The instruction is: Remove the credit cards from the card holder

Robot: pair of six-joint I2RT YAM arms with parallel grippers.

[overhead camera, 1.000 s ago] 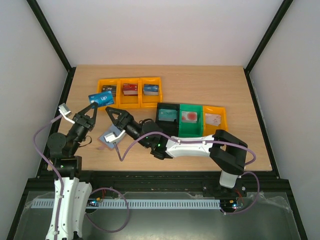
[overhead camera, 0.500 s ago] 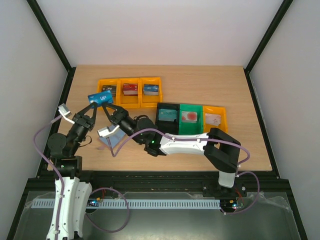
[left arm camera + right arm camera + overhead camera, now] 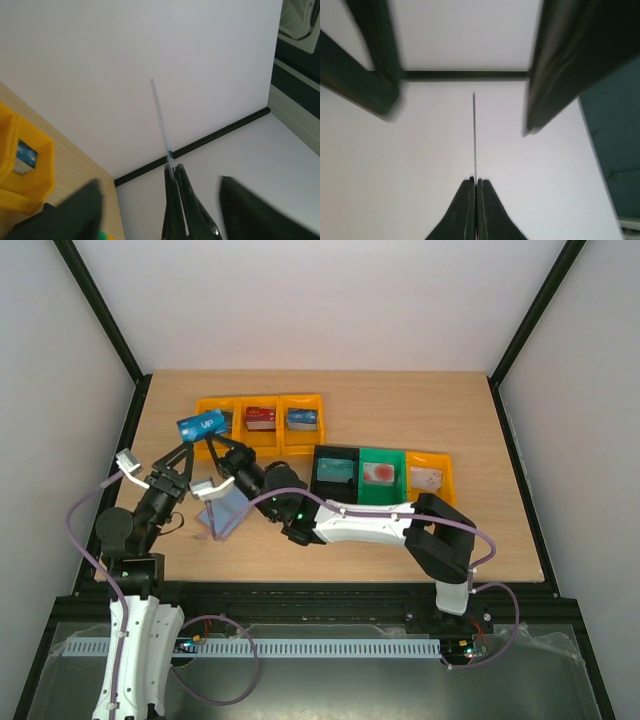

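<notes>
While right gripper (image 3: 197,441) clamps one extracted credit card (image 3: 200,425) clear of the card holder (image 3: 224,510), left gripper (image 3: 213,464) gapes empty; next, probably set-down.

The thin plastic card (image 3: 201,426) is showing teal blue with pale letters. The small fold-over card holder (image 3: 222,512) is showing its pale blue inside. The long row of plastic bins (image 3: 282,440) is shining yellow, with a red and white pack (image 3: 260,417) and a blue pack (image 3: 302,419) in it. One square plastic bin (image 3: 335,450) is looking black, the next bin (image 3: 383,500) green, the last bin (image 3: 447,475) yellow. The flat wooden table (image 3: 400,405) is looking light brown. Thin purple cables (image 3: 70,523) are looping by the black and white robot arms (image 3: 370,532).
</notes>
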